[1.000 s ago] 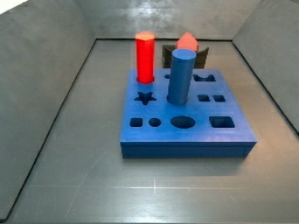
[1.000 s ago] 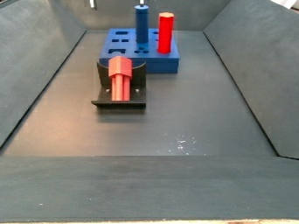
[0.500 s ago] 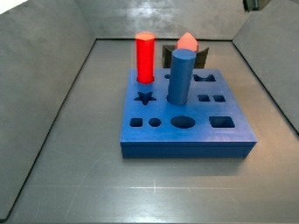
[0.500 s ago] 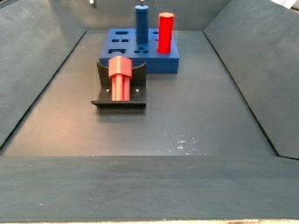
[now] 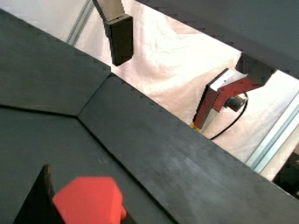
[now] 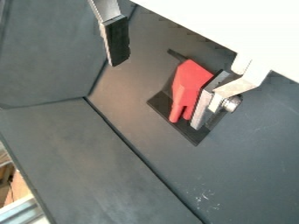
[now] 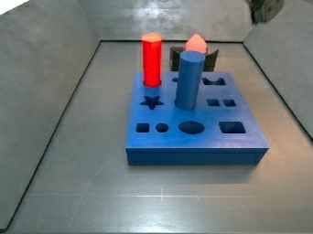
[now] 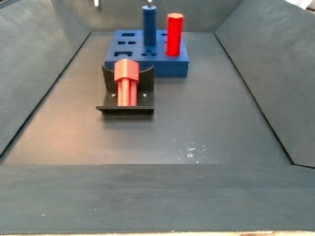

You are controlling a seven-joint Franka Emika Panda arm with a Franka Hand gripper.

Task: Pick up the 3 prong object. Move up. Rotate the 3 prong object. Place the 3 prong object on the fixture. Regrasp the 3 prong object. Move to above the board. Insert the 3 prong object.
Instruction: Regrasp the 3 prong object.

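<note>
The salmon-red 3 prong object [image 8: 127, 81] lies on the dark fixture [image 8: 109, 108] in front of the blue board [image 8: 185, 63]. In a side view its tip [image 7: 196, 42] shows behind the blue peg, with the fixture [image 7: 215, 60] behind the board [image 7: 196, 148]. It shows in both wrist views [image 6: 187, 86] [image 5: 89, 199], on the fixture [image 6: 163, 105]. My gripper [image 6: 160, 87] [image 5: 163, 87] is open and empty, well above the piece. One finger [image 6: 114, 39] and the other finger [image 6: 219, 94] stand wide apart. Its dark edge shows at the side view's top corner [image 7: 264, 9].
A tall red peg [image 7: 152, 60] and a blue cylinder peg [image 7: 188, 80] stand in the board. Grey sloped walls [image 8: 37, 83] enclose the dark floor [image 8: 185, 129]. Star, round and square cutouts are in the board's top.
My gripper has come into the side view's top right corner and shows larger now. The piece, the fixture and the pegs have not moved.
</note>
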